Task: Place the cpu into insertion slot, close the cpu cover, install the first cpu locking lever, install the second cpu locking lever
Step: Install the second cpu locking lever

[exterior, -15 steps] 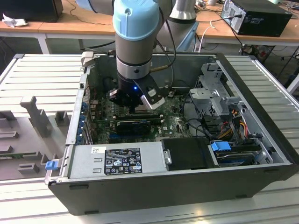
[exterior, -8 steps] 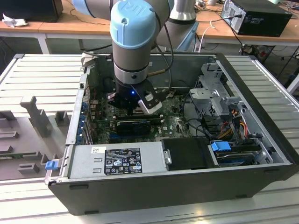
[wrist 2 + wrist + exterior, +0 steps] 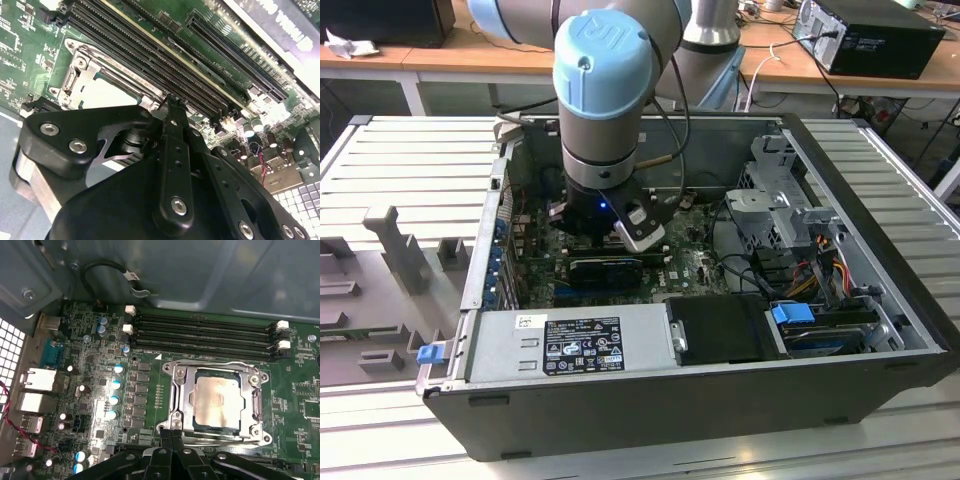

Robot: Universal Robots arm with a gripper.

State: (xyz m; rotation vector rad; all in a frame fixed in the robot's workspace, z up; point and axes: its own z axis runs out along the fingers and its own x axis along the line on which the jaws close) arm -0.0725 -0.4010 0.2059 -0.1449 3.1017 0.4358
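Inside the insertion slot the cpu lies flat under the closed cpu cover. Just beside the cover's edge, the gripper has its fingers pressed together, pinching nothing

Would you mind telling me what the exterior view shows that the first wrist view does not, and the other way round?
The exterior view alone takes in the blue-capped robot arm, the open grey computer case and its labelled silver power supply box. The first wrist view alone gives the pale square cpu seated under the closed silver-grey metal cpu cover, beside four long black memory slots. Both share the green circuit board.
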